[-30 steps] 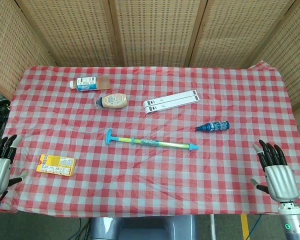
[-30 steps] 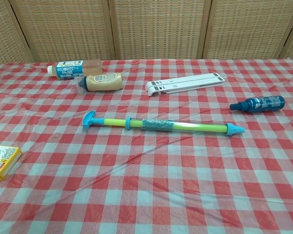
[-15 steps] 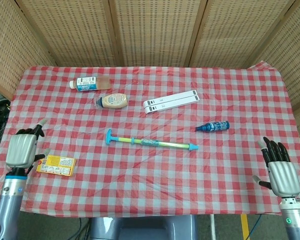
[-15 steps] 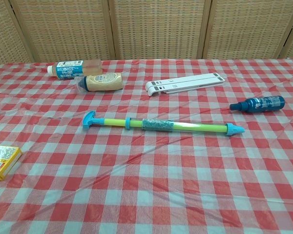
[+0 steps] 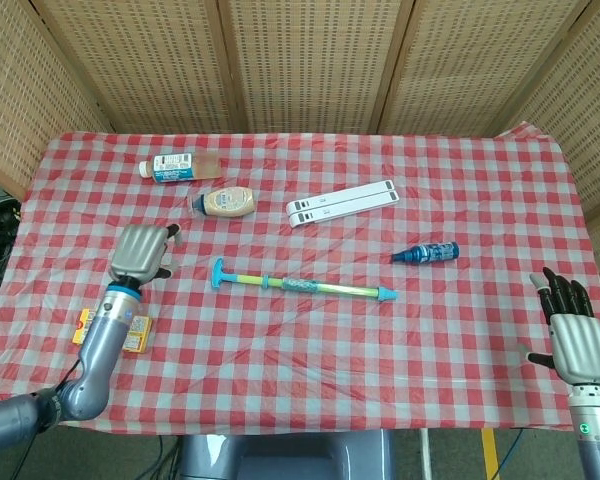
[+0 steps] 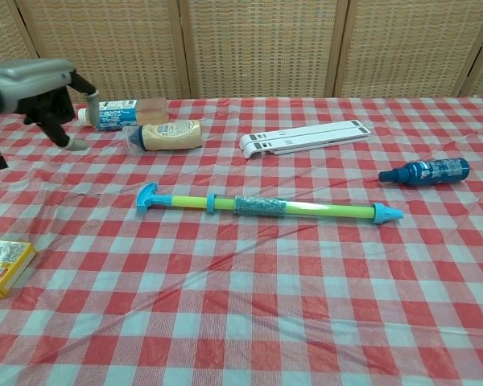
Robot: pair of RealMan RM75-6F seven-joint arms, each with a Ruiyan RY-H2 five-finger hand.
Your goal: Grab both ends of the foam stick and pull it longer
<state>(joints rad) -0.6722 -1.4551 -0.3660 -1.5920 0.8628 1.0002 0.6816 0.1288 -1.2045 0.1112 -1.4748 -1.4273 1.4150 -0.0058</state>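
Note:
The foam stick (image 5: 305, 285) lies flat across the middle of the checked tablecloth, a yellow-green tube with a blue T-handle at its left end and a blue tip at its right; the chest view shows the foam stick (image 6: 266, 207) untouched. My left hand (image 5: 140, 250) hovers a short way left of the T-handle, back up, fingers apart, holding nothing; in the chest view the left hand (image 6: 36, 88) hangs at the upper left above the cloth. My right hand (image 5: 575, 335) is off the table's right front corner, fingers spread, far from the blue tip.
Behind the stick lie a blue-labelled bottle (image 5: 175, 165), a beige squeeze bottle (image 5: 225, 202) and a white folded stand (image 5: 342, 202). A dark blue spray bottle (image 5: 426, 253) lies just beyond the stick's tip. A yellow box (image 5: 137, 336) sits partly under my left forearm.
My left hand has swung from the table's left edge in over the cloth, up to near the T-handle. The right hand drifted slightly back and right. The stick has not moved.

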